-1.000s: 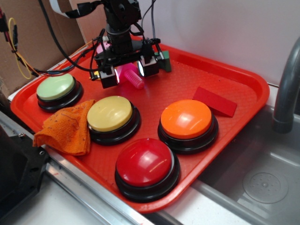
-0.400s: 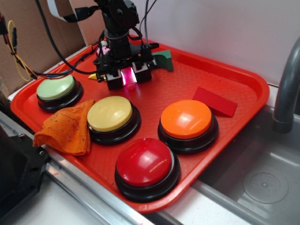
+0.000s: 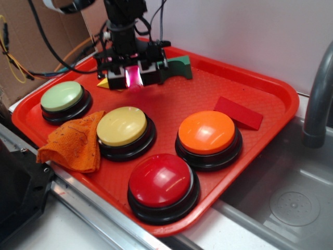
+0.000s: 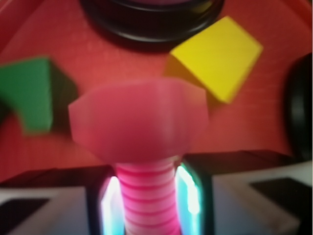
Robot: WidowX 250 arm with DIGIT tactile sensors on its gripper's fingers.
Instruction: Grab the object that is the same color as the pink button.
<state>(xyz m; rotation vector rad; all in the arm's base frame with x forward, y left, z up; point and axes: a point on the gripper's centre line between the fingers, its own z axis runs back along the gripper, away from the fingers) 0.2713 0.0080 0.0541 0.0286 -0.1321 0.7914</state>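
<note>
My gripper (image 3: pixel 133 78) hangs above the back left of the red tray (image 3: pixel 208 88), shut on the pink toy bolt (image 3: pixel 133 76). The wrist view has the bolt's ribbed shaft (image 4: pixel 148 200) clamped between the two lit fingers (image 4: pixel 188 193), and its flat angular head (image 4: pixel 139 120) sticks out beyond them, lifted off the tray. The pink button's black base (image 4: pixel 151 19) lies at the top edge of the wrist view. In the exterior view the arm hides that button.
A yellow wedge (image 4: pixel 215 56) and a green arch block (image 3: pixel 177 67) lie near the gripper. Green (image 3: pixel 63 99), yellow (image 3: pixel 122 127), orange (image 3: pixel 208 134) and red (image 3: pixel 162 182) buttons, an orange cloth (image 3: pixel 73 143) and a red block (image 3: pixel 238 113) sit on the tray. A sink (image 3: pixel 291 203) lies to the right.
The gripper came down over the lying bolt, shut on its shaft, and has risen a little with the bolt in it.
</note>
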